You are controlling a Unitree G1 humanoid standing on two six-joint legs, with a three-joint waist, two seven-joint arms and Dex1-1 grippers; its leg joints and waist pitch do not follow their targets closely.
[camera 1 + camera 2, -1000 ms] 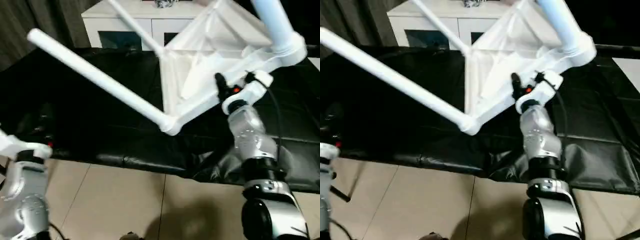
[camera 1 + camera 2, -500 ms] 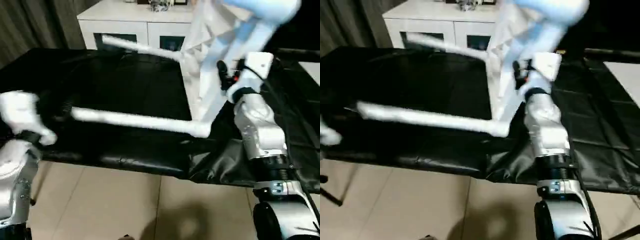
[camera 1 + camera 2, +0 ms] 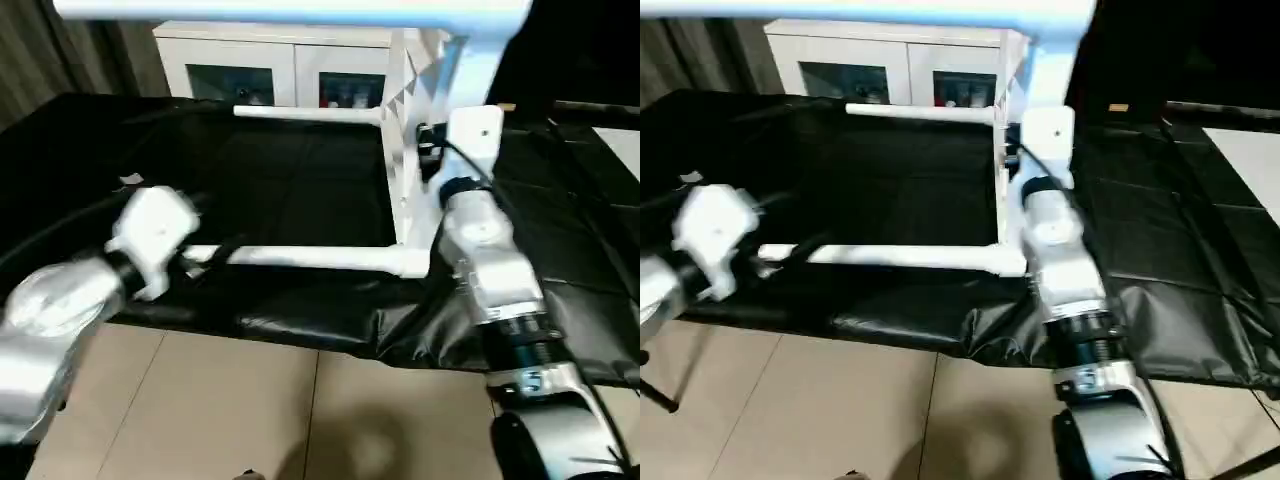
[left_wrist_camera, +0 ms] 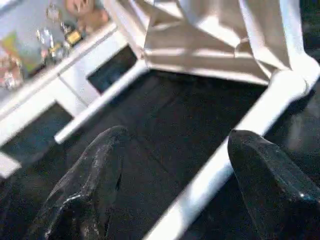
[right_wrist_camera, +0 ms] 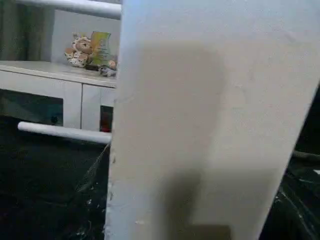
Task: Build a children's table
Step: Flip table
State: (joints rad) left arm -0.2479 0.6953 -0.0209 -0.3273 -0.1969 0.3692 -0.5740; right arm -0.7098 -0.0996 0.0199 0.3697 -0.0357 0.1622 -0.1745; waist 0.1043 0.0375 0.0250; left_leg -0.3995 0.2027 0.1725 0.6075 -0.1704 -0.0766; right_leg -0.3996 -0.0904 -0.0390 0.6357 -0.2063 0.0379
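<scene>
While tabletop (image 3: pixel 408 130) stands on edge, right hand (image 3: pixel 432 150) gripping it

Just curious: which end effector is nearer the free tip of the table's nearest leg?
Left. Left end effector sits beside that leg's tip; right end effector holds the tabletop.

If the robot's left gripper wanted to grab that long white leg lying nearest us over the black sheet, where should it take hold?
Probably near the free end of the long white tube leg, coming from the robot's left, where the left gripper is, fingers open either side of it. The leg lies level, is round and slim, and its other end is fixed in the white plastic tabletop.
</scene>
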